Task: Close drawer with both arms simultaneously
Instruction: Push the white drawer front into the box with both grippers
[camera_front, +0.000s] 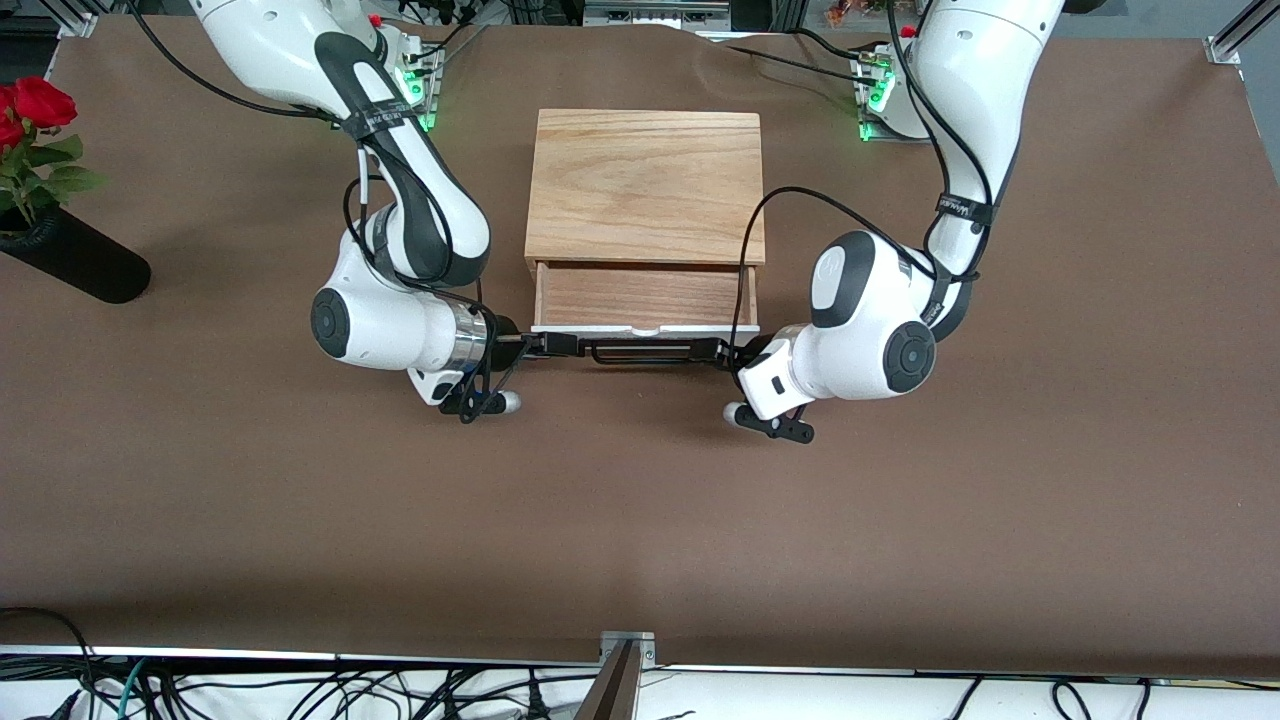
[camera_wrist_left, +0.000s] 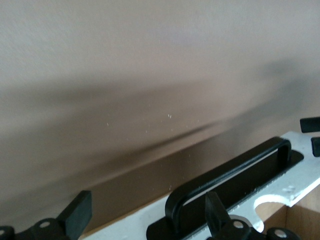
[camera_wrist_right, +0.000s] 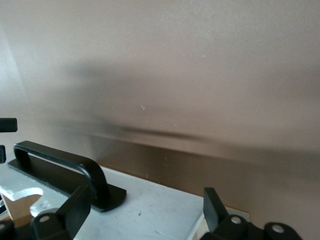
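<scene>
The drawer (camera_front: 645, 295) stands pulled out of the light oak box (camera_front: 645, 185), its white front panel (camera_front: 645, 328) and black bar handle (camera_front: 645, 351) facing the front camera. My left gripper (camera_front: 733, 352) is open at the panel's end toward the left arm, level with the handle. In the left wrist view its fingers (camera_wrist_left: 77, 215) span the panel (camera_wrist_left: 135, 222) and the handle's end (camera_wrist_left: 230, 172). My right gripper (camera_front: 532, 345) is open at the panel's other end. In the right wrist view its fingers (camera_wrist_right: 212, 205) span the panel (camera_wrist_right: 150, 200) beside the handle (camera_wrist_right: 60, 162).
A black vase with red roses (camera_front: 75, 260) lies at the right arm's end of the table. Brown tabletop (camera_front: 640, 520) stretches from the drawer front to the table edge nearest the front camera. Black cables hang off both arms.
</scene>
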